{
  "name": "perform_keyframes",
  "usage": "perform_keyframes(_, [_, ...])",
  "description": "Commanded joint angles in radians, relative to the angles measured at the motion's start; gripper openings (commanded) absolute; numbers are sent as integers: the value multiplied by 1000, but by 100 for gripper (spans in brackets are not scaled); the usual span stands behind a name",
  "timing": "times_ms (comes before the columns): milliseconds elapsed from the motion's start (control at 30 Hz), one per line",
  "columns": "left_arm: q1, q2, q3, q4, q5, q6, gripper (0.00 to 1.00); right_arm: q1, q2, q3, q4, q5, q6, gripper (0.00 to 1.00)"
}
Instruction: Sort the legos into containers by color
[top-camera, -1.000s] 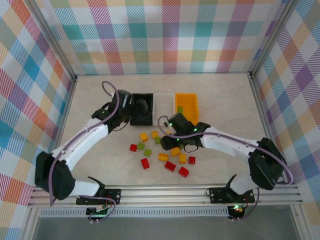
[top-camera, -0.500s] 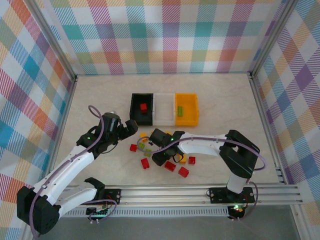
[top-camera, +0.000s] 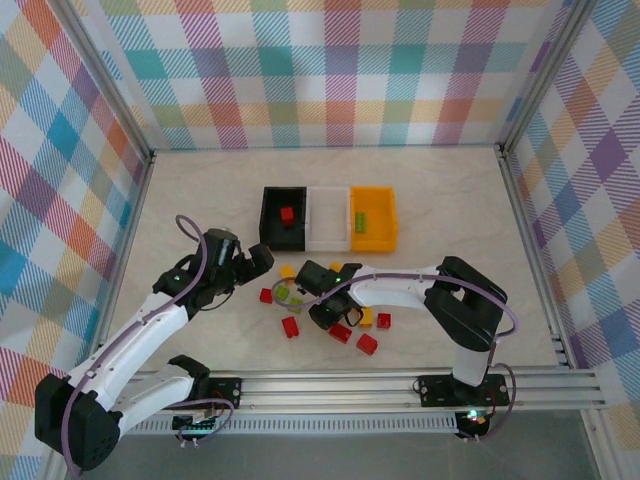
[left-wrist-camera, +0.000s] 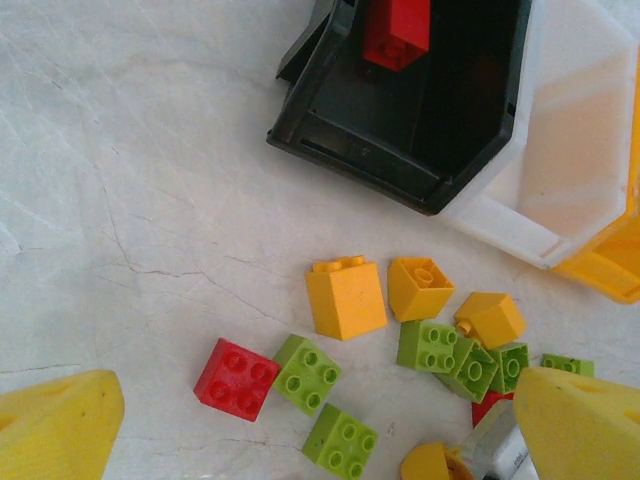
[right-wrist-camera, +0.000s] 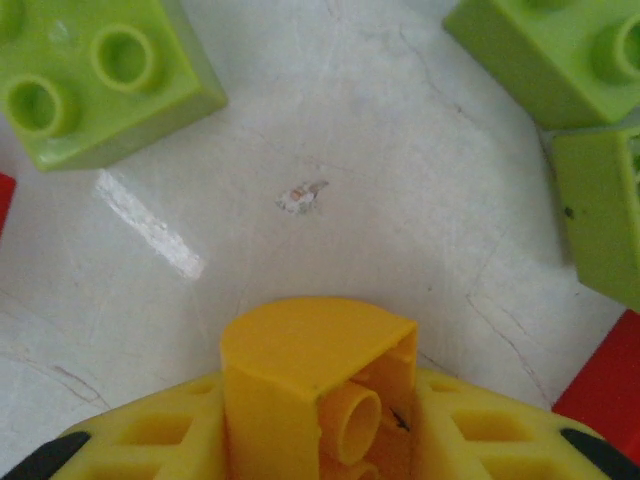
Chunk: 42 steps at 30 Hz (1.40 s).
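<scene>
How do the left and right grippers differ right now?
The left gripper has its fingers wide apart and empty; the right gripper has its fingers closed on a yellow-orange brick. The left one hovers above the loose bricks; the right is low, close to the table. Both have yellow fingers.

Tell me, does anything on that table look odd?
Nothing serious: one yellow-orange plastic brick lies tipped over on the pale table, hollow underside showing, while some of the lime green plastic bricks nearby sit studs up.
</scene>
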Motion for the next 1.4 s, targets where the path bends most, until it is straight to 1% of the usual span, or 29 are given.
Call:
perform_keyframes(0, [16,-20,-6,1,27,-11,100,5,-58,-20,39,-1,0,36])
perform_keyframes(100, [19,-29,-7,3,27,-11,100,-9,-109,-21,47,-11,3,35])
perform_keyframes(200, [22,-44,-16,8,31,-6,100,-47,-173,0,47,-26,0,35])
perform_keyframes(267, [23,-48,-22,10,37,-4,100,-92,-192,49,40,-26,0,35])
perform_keyframes(333, [22,-51,-32,17,44,-6,100,-142,-180,115,37,-22,8,36])
perform_keyframes(433, [23,-59,-46,21,53,-9,100,-216,-118,232,24,-3,37,37])
perform_keyframes(633, [23,-69,-78,25,70,-23,100,-330,73,454,-12,31,98,38])
perform_keyframes(700, [22,-69,-86,25,77,-27,100,-354,129,512,-17,28,112,38])
perform_keyframes(867, [22,-70,-101,30,85,-30,100,-380,281,677,-92,81,129,39])
perform_keyframes(1067, [22,-60,-116,46,98,-32,100,-393,375,752,-119,96,145,46])
perform_keyframes(1100, [22,-56,-116,47,100,-30,100,-393,377,753,-116,94,148,49])
perform_keyframes(1167, [22,-53,-114,48,102,-27,100,-393,373,744,-101,87,147,55])
perform_keyframes(1233, [23,-49,-107,46,101,-22,100,-393,356,726,-74,78,143,64])
perform_keyframes(1367, [22,-37,-93,45,98,-12,100,-393,297,698,-49,77,133,71])
